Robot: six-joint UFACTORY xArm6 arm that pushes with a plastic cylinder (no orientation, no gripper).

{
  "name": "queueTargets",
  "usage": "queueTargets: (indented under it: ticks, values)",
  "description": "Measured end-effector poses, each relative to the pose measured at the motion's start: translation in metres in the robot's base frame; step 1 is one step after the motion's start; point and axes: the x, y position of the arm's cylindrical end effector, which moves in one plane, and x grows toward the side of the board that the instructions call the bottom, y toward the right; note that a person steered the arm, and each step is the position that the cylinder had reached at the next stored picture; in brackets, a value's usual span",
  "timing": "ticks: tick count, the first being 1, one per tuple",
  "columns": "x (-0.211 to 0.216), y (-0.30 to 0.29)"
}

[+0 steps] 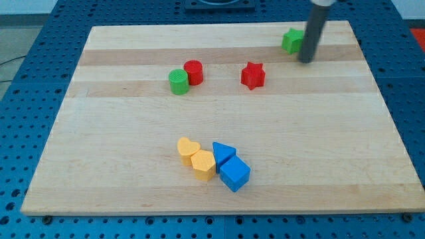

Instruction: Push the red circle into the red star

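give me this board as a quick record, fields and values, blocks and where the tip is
tip: my tip, view's top right, beside green star
target pair: red circle left of red star, apart
touching red circle: green circle
bottom cluster: yellow heart, yellow hexagon, blue triangle, blue cube
surface: wooden board

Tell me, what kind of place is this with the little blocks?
Probably a robotics lab test bench. A wooden board lies on a blue perforated table, small coloured blocks such as the red circle and red star are scattered on it, and my tip sits beside a green block.
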Motion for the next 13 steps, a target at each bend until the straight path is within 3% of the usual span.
queueTargets:
  ticks: [1,3,4,5,6,7,8,10,11,12,13]
  values:
    - [-0.047,0.002]
    - [0.098,-0.008]
    - [0.099,-0.065]
    - [0.046,-0.084]
    - [0.018,-0.086]
    - [0.035,-0.136]
    - [0.021,-0.160]
    - [-0.029,-0.078]
    - [-0.008,-0.061]
    - [0.075,-0.110]
    - [0.132,-0.205]
